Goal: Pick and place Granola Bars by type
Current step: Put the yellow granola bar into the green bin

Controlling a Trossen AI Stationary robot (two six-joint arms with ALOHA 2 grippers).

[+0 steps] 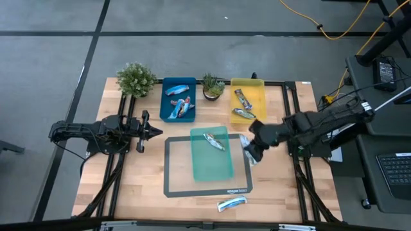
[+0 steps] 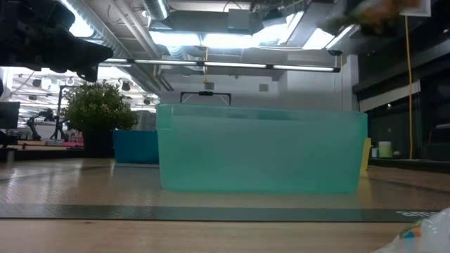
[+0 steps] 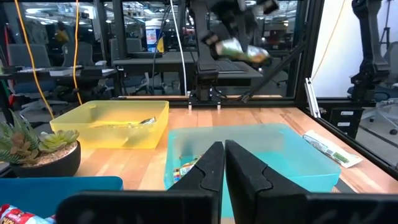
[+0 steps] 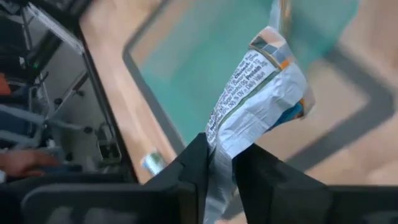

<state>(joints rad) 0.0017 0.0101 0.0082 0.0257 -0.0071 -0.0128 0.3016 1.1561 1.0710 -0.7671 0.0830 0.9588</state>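
Note:
My right gripper (image 1: pixel 252 151) hangs in the air just beyond the right edge of the teal tray (image 1: pixel 226 168), shut on a silvery-white granola bar (image 4: pixel 258 87). The left wrist view shows that bar (image 3: pixel 239 51) held high above the table. One bar (image 1: pixel 214 141) lies in the teal tray. Several bars lie in the blue tray (image 1: pixel 168 102), and two in the yellow tray (image 1: pixel 257 90). Another silvery bar (image 1: pixel 231 204) lies flat on the table near the front edge. My left gripper (image 1: pixel 156 133) waits shut and level at the table's left. My right gripper pinches one end of the bar's wrapper (image 4: pixel 219 146) between its two fingers. The fingers slant downward from the table's right side. The rest of the bar sticks out past the fingertips, crumpled, and is lifted clear of the table and the tray.
A dark-framed mat (image 1: pixel 173 186) lies under the teal tray. Two potted plants (image 1: pixel 136 78) (image 1: pixel 212 86) stand along the far edge beside the blue and yellow trays. Bare wood shows at the front left and front right of the table.

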